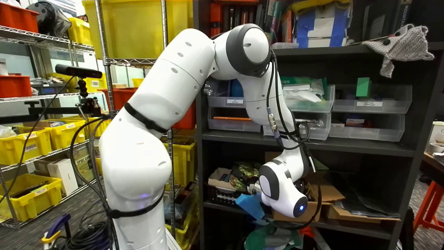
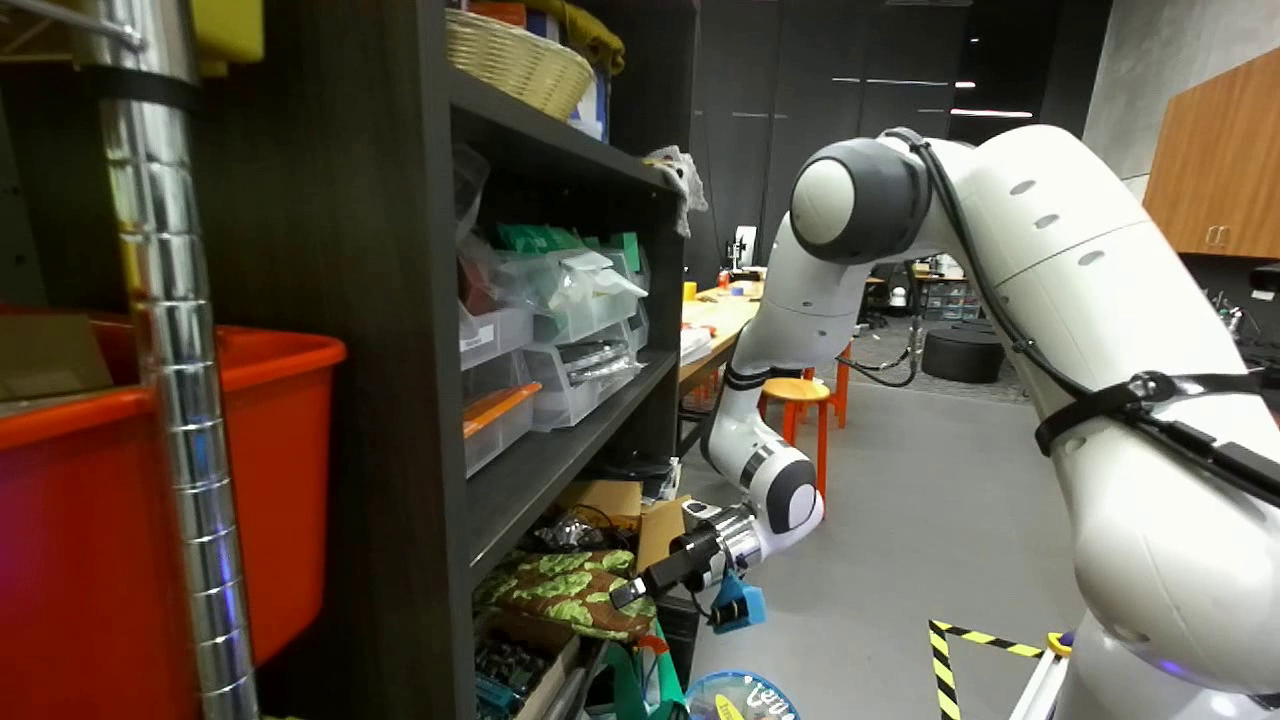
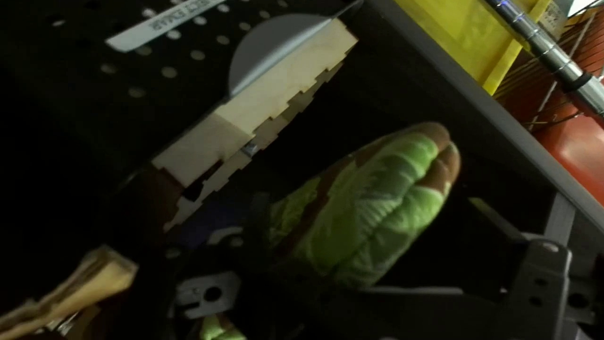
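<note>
Pointing into the dark shelving (image 1: pixel 353 147): the fingers (image 2: pixel 632 590), parted wide; in the wrist view one stands at lower right, its opposite at lower left.
Leaf-print cloth (image 3: pixel 373 208): green and brown, padded, on a lower shelf; its rounded end shows in the gap between the fingers in the wrist view, and in an exterior view the fingertips overlap its end toward the arm (image 1: pixel 256 104).
Shadow: swallows the cloth's lower part in the wrist view, so whether the fingers touch it cannot be told.
Green patch (image 3: pixel 219 329): cut off by the wrist view's bottom edge; too little shows to say whether it belongs to the cloth.
Blue bracket (image 1: pixel 250 205): at the arm's end; near it, in an exterior view, the fingers are hard to make out.
Perforated bin (image 3: pixel 184 63): near the cloth, dark, with a pale label (image 3: pixel 163 24) hard to read.
Cardboard box (image 2: pixel 605 497): past the cloth, partly covered by the arm's end.
Clear bins (image 1: pixel 367 132): a shelf higher, some partly blocked by the arm.
Stool (image 2: pixel 797 388): well beyond the arm.
</note>
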You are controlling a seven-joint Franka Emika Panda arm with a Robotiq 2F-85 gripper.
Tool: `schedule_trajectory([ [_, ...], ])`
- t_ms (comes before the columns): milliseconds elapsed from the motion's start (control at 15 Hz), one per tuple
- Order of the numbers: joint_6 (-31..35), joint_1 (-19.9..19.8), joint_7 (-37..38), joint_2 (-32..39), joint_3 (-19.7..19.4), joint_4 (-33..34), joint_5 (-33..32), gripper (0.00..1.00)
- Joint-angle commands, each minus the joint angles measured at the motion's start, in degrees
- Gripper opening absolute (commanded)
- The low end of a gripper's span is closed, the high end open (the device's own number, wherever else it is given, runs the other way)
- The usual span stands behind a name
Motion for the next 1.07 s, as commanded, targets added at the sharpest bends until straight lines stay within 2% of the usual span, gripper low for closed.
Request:
schedule_trajectory([
  [0,2.7,-0.2,-7.5,2.0,0.0,1.7,6.2,1.0],
  [333,8.3,0.5,-17.5,7.3,-0.8,3.8,15.1,1.0],
  [533,8.6,0.8,-23.3,8.8,-1.3,3.7,18.5,1.0],
  [867,7.8,0.5,-26.3,8.6,-1.9,3.2,20.1,1.0],
  [1000,7.9,0.3,-25.2,8.4,-2.2,3.1,20.0,1.0],
])
